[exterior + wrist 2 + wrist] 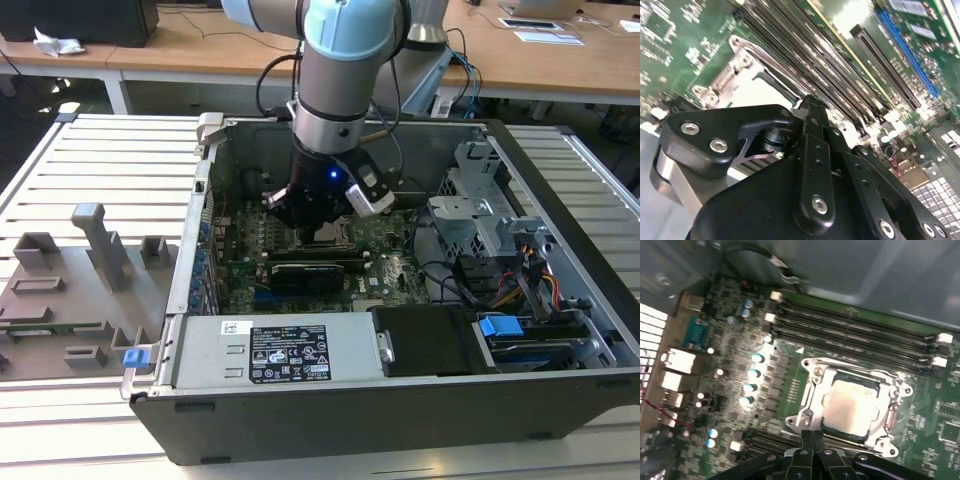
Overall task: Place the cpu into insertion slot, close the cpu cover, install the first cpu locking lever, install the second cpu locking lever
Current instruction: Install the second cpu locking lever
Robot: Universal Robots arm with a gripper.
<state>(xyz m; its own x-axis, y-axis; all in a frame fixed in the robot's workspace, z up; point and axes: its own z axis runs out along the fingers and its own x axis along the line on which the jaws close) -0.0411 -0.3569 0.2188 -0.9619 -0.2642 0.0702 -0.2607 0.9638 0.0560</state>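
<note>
The cpu (852,405), a flat square with a pale metal top, lies in the insertion slot on the green motherboard. The silver cpu cover (812,390) is folded down flat around it, and the chip shows through its window; the slot itself is hidden beneath them. A thin metal lever (850,367) runs along the socket's side nearest the memory slots. My gripper (812,436) hovers at the opposite edge of the socket, black fingers pressed together. In the second wrist view the gripper (810,102) sits just beside the cover (740,70). The exterior view shows the gripper (315,218) low inside the computer case.
Long black memory slots (855,330) run beside the socket. The case walls, a power supply (280,350) and a drive cage (480,210) hem the arm in. A grey parts fixture (90,270) lies on the table at the exterior view's left.
</note>
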